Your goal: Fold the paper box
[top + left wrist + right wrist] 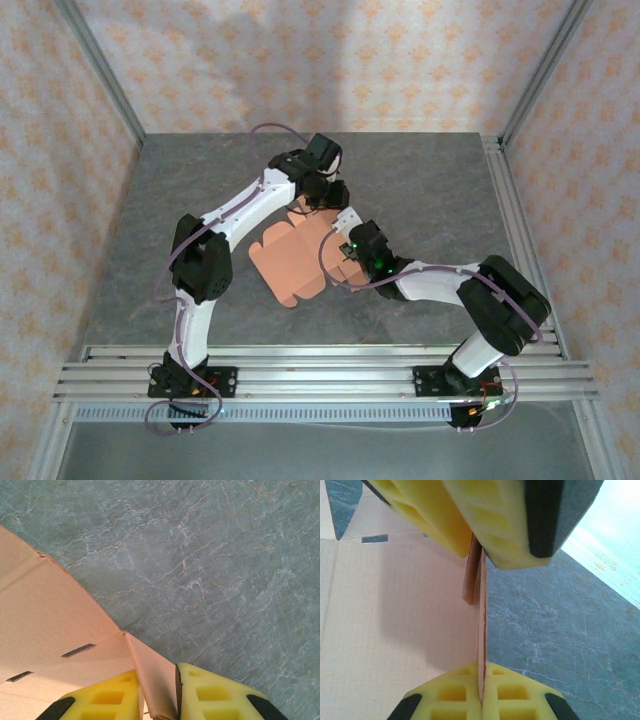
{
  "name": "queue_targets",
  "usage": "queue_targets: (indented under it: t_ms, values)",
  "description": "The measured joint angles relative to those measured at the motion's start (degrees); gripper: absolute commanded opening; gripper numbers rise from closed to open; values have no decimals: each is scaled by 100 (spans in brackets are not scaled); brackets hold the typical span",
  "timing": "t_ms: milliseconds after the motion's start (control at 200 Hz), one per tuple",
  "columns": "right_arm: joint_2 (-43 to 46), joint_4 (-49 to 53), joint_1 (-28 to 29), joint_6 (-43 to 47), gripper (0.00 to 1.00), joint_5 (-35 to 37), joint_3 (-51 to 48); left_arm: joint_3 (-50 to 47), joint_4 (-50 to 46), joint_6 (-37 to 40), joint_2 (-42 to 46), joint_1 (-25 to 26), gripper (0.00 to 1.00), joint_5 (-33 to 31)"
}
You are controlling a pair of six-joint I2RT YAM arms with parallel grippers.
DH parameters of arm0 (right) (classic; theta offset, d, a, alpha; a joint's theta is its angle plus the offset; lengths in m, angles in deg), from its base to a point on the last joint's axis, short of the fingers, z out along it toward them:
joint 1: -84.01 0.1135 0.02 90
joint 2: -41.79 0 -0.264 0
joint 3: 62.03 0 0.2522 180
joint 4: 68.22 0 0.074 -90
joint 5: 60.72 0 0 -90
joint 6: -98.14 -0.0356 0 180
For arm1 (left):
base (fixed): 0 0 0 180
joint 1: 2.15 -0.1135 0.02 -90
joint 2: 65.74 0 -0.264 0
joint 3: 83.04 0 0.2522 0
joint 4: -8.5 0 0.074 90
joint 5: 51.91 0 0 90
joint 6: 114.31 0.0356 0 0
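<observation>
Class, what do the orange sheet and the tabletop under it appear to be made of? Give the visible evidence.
The paper box: thin matte card, probably; it shows crease lines, cut slots and a slender edge. The table: grey-green, white-veined surface like marble, possibly a printed laminate.

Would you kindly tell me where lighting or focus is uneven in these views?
Top external: even light, a pale bright patch on the back wall. Left wrist: table sharp, yellow fingers soft. Right wrist: washed-out glare at the upper right, a shadow across the paper box.
</observation>
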Motion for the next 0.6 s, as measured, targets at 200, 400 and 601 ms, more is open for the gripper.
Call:
queue_targets:
  t_ms: [200, 400, 601]
  values:
    - [-74, 52, 2, -15, 0, 20, 31, -260, 223, -87, 157, -11, 63, -319]
    - [-157, -50, 90, 240, 0, 28, 245, -1582, 896, -280, 1353, -164, 92, -1239]
    - [-496, 643, 39, 590, 0, 50, 632, -2627, 1558, -387, 2962, -476, 96, -1884]
